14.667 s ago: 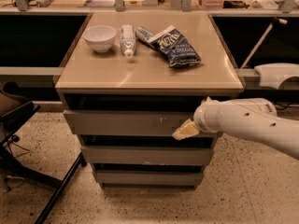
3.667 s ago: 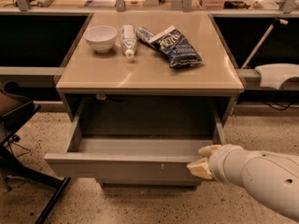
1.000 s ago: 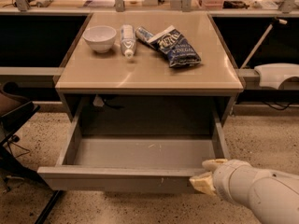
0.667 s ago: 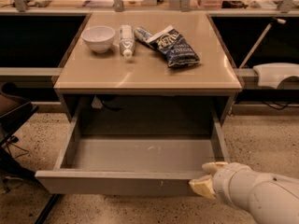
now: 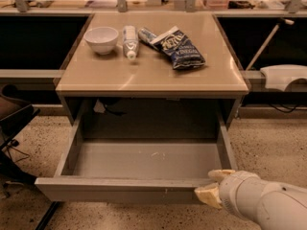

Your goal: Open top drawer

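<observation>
The top drawer (image 5: 144,161) is pulled far out of the cabinet and shows a shallow, empty grey tray interior. Its grey front panel (image 5: 115,189) runs along the bottom of the view. My gripper (image 5: 211,186) is at the right end of that front panel, with one cream finger (image 5: 221,175) over the top edge of the panel and the other finger (image 5: 207,195) on its outer face. The white arm reaches in from the lower right.
On the beige cabinet top (image 5: 153,75) lie a white bowl (image 5: 101,39), a white bottle on its side (image 5: 129,41) and a blue snack bag (image 5: 175,48). A dark chair (image 5: 14,123) stands to the left. A white object (image 5: 283,75) rests on the right ledge.
The drawer has slid a little further out towards the camera, and my gripper has moved with its front panel.
</observation>
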Motion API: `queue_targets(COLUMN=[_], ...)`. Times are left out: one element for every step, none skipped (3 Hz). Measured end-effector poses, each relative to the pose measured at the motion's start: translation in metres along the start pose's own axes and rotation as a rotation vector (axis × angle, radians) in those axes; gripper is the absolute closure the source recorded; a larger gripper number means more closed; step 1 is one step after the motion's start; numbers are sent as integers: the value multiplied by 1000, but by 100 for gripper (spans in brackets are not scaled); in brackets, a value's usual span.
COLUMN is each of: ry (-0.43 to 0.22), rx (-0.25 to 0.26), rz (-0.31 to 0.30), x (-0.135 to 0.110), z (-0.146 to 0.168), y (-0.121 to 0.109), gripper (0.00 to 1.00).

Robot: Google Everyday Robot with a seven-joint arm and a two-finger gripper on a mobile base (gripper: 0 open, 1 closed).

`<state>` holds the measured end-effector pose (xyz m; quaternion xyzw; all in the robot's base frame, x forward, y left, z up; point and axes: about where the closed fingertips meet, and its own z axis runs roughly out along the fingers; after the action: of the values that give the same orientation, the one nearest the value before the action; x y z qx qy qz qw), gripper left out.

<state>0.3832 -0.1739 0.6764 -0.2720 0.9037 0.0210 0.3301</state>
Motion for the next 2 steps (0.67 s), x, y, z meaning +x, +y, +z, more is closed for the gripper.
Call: queue_targets(ry=[0,8], rx=[0,3], rz=[0,20], x=[-1,5], z=[-2,-5], y=[0,5], gripper=[100,100])
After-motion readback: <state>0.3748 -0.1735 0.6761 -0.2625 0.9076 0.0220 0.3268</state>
